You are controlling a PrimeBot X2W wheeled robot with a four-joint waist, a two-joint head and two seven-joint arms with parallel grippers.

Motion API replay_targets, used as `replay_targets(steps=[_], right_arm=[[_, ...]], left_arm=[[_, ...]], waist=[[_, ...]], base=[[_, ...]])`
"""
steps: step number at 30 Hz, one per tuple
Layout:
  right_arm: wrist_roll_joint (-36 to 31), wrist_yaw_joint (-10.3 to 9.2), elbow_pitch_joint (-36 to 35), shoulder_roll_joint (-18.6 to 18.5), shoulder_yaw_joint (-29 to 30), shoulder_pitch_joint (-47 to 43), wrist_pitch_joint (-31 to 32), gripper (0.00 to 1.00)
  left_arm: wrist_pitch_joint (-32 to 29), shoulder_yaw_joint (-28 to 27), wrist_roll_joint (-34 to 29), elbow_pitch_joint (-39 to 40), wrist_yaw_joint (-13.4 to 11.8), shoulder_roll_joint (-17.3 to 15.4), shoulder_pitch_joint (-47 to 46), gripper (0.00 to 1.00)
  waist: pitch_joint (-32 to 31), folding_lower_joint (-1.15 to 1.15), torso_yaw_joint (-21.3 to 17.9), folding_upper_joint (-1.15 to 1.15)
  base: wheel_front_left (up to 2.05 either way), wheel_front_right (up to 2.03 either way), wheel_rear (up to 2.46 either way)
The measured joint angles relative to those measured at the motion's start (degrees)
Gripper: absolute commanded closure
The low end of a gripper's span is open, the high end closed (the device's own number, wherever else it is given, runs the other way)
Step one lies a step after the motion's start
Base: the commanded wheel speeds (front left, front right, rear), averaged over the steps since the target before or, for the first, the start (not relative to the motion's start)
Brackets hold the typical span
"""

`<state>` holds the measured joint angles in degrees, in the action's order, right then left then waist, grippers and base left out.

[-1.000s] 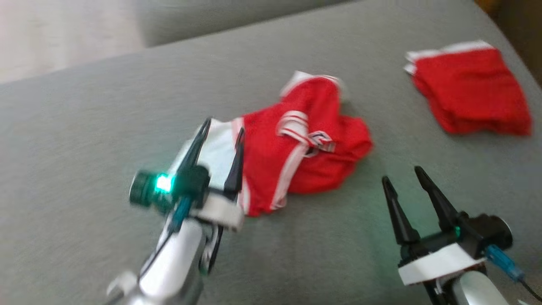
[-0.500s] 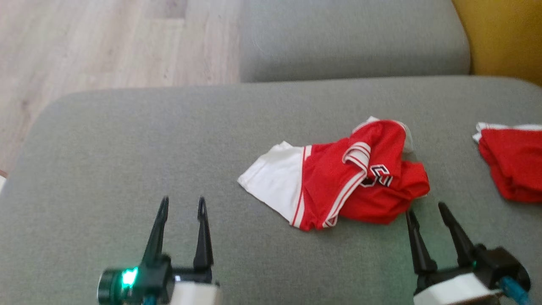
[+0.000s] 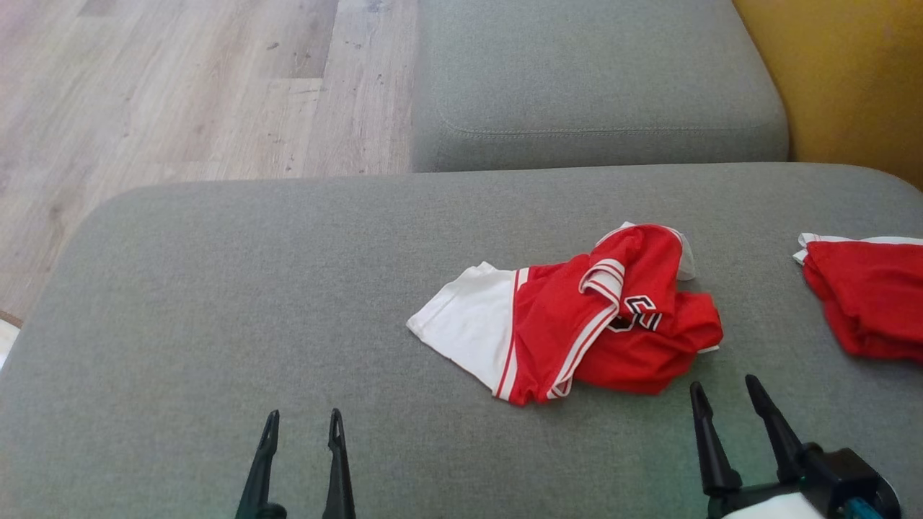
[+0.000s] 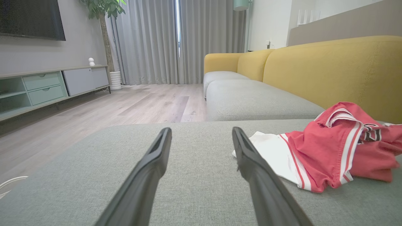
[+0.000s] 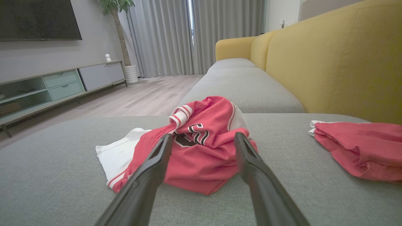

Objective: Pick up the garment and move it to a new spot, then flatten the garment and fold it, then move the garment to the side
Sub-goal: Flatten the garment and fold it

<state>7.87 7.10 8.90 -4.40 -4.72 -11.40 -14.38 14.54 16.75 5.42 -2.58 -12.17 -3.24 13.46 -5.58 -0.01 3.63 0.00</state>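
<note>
Pointing forward over the wide grey fabric sofa cushion (image 3: 216, 288), both hands have their two dark fingers spread wide and hold nothing. The right hand (image 3: 723, 382) is nearest to the crumpled red-and-white sports garment (image 3: 577, 317), its fingertips close to the garment's near red edge but apart from it. The left hand (image 3: 303, 414) is well to the left of the garment. Bare cushion is all that lies between each hand and the garment.

The garment lies bunched on the cushion, with its white panel spread out to the left and red cloth with white stripes heaped to the right. Black-and-white lettering shows on a fold of the red part, but the creases hide too much of it to read.

Well apart to the right of the garment sits a folded red cloth with a white edge (image 3: 865, 303). Beyond the garment is a second grey seat cushion (image 3: 591, 79), with a yellow sofa backrest (image 3: 844, 79) beyond and right of it, and pale wood plank floor (image 3: 180, 86) beyond and left.
</note>
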Motion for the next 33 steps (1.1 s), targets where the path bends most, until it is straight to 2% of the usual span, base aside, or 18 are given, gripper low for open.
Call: replay_targets(steps=[24,28,33], right_arm=[[-0.9,0.00,1.1,0.0,-0.7,0.1,0.0,0.00],[-0.9,0.00,1.0,0.0,-1.4,0.1,0.0,0.00],[-0.9,0.00,0.7,-0.3,-2.1,0.2,0.0,0.00]], left_arm=[[0.0,-0.1,0.2,-0.4,0.5,0.0,0.0,0.00],[0.0,0.5,0.3,-1.1,1.3,0.0,-0.1,0.00],[0.0,3.8,1.6,-5.3,3.7,0.0,-2.1,0.00]], waist=[[-0.5,0.00,-0.7,0.00],[0.0,0.00,-1.4,0.00],[1.2,0.01,-2.6,0.00]], base=[[0.00,0.00,0.00],[0.00,0.00,0.00],[0.00,0.00,0.00]])
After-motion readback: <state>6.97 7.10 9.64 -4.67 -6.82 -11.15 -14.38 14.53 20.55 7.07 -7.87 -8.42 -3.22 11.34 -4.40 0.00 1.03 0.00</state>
